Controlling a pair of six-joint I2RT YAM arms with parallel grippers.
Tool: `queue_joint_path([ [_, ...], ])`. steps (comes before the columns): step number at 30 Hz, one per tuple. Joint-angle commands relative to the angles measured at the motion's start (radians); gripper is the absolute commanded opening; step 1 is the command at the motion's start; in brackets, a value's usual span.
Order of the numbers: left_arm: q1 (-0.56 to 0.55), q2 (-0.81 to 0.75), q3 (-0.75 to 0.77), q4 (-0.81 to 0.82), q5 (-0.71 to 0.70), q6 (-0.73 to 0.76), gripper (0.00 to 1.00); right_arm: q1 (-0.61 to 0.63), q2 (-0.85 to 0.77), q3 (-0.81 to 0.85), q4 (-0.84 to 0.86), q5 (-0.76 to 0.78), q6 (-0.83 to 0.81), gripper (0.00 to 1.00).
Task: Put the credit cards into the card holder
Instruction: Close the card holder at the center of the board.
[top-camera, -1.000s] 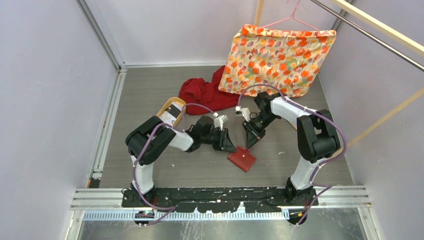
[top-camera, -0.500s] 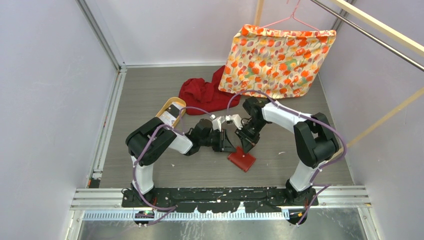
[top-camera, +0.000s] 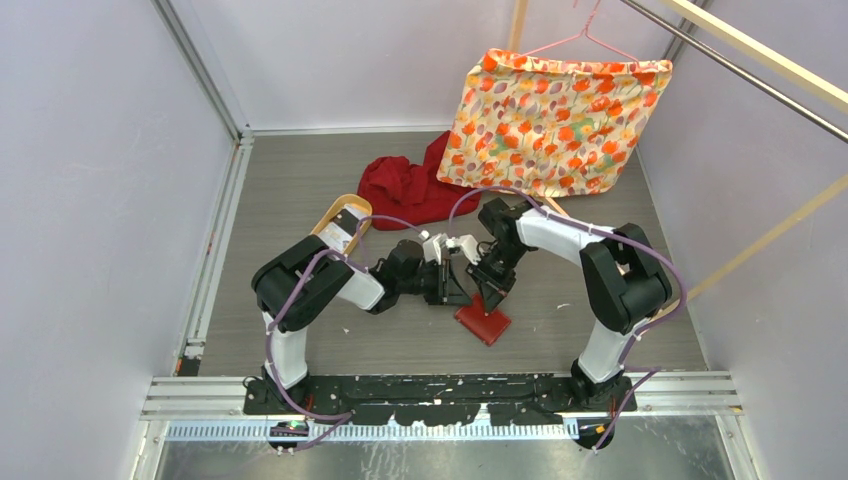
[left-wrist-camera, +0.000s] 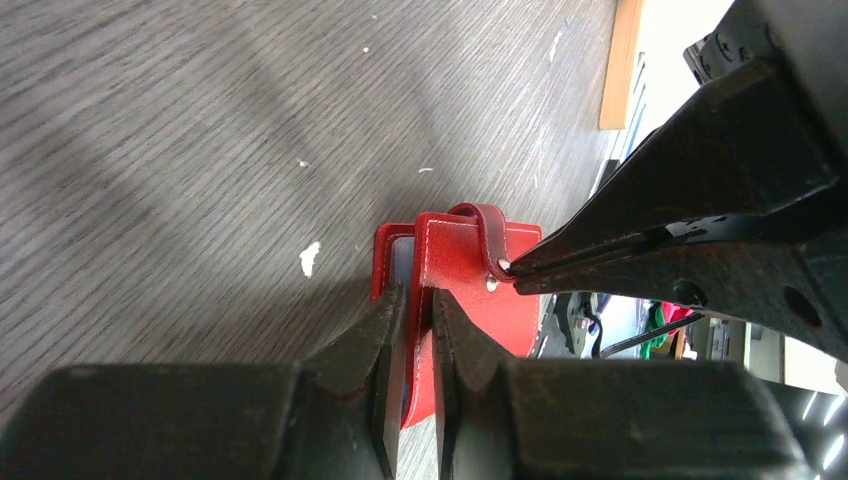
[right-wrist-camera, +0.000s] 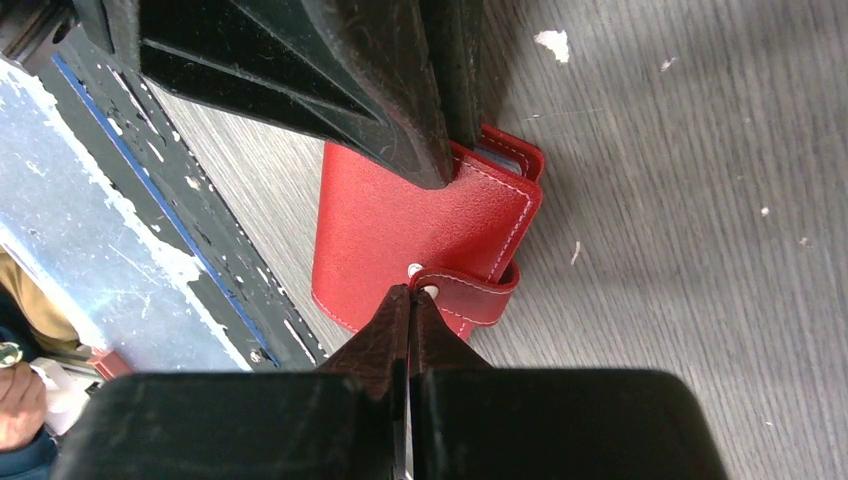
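The small square red leather-like card holder (top-camera: 484, 323) lies on the grey wood-grain table (top-camera: 300, 180), about midway between its side edges and nearer the near edge, right under both sets of fingers. The left gripper (left-wrist-camera: 416, 300) straddles the holder's upper cover, its fingers grasping that red flap between them. The right gripper (right-wrist-camera: 410, 296) is clenched, its tips touching the snap tab (right-wrist-camera: 470, 296) beside the stud. A second ago the right gripper hung clear of the holder and the left fingers stood wider; both have since drawn in onto it. Toward the far edge lie a crumpled red cloth (top-camera: 408, 188) and an orange floral cloth (top-camera: 555, 120) on a pink hanger (top-camera: 590, 38), and a tan oval tray (top-camera: 353, 205) sits behind the left arm, well apart.
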Motion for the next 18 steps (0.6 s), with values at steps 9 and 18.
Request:
queue_joint_path([
  [9, -0.004, -0.034, -0.03, 0.067, -0.018, 0.001, 0.15, 0.014, -0.002, -0.008, 0.027, -0.015, 0.055, 0.01],
  [18, 0.0, -0.123, -0.066, 0.079, -0.06, -0.018, 0.39, 0.015, 0.002, -0.018, 0.03, 0.007, 0.049, 0.01],
])
